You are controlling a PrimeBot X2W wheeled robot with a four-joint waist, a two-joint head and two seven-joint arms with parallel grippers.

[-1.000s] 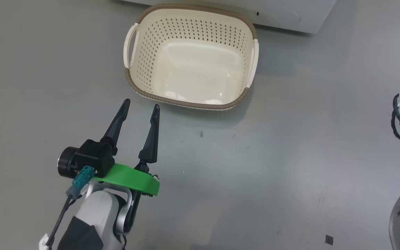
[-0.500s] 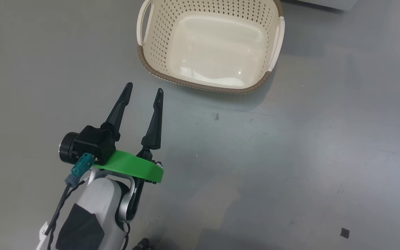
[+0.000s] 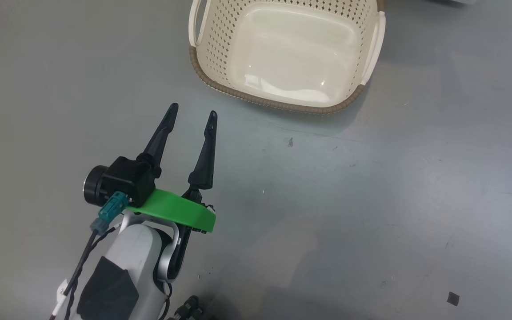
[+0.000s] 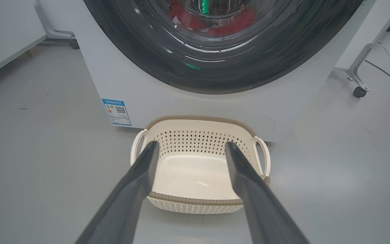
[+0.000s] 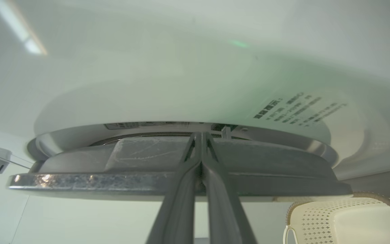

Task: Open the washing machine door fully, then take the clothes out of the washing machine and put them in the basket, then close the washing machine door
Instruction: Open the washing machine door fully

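**Evidently step one: the door is not yet swung wide**

Now, the notes. The washing machine (image 4: 130, 78) stands upright on the grey floor (image 3: 371, 200), with a blue label (image 4: 116, 112) low on its white front. In the left wrist view the washing machine door (image 4: 215, 79) faces straight out toward the robot. It looks flat to the front or close to it, and I cannot tell whether the latch has let go. The clothes (image 4: 239, 23) show red behind the glass, so they are inside the drum.

The right gripper (image 5: 200, 137) is clenched, its fingers pressed together with nothing between them. Its tips sit at the seam behind the door's rim. My guess is that it is closed like this to make one thin wedge that can get behind the rim and lever it outward. In the right wrist view the door is edge-on, its rim running left to right across the view, and the fingers meet it roughly square.

The left gripper (image 3: 193, 110) is spread wide and empty. It hangs over the floor just short of the basket (image 3: 274, 103), pointing at the basket and at the machine beyond. It is probably waiting there for the cloth.

The basket is empty, mouth up, just in front of the machine and below the door. Its long axis lies along the machine's front, with one handle at each end. It was likely put there for a short drop from the drum, low enough that the door can pass over it.

Judged progress: very early, with nothing unloaded.
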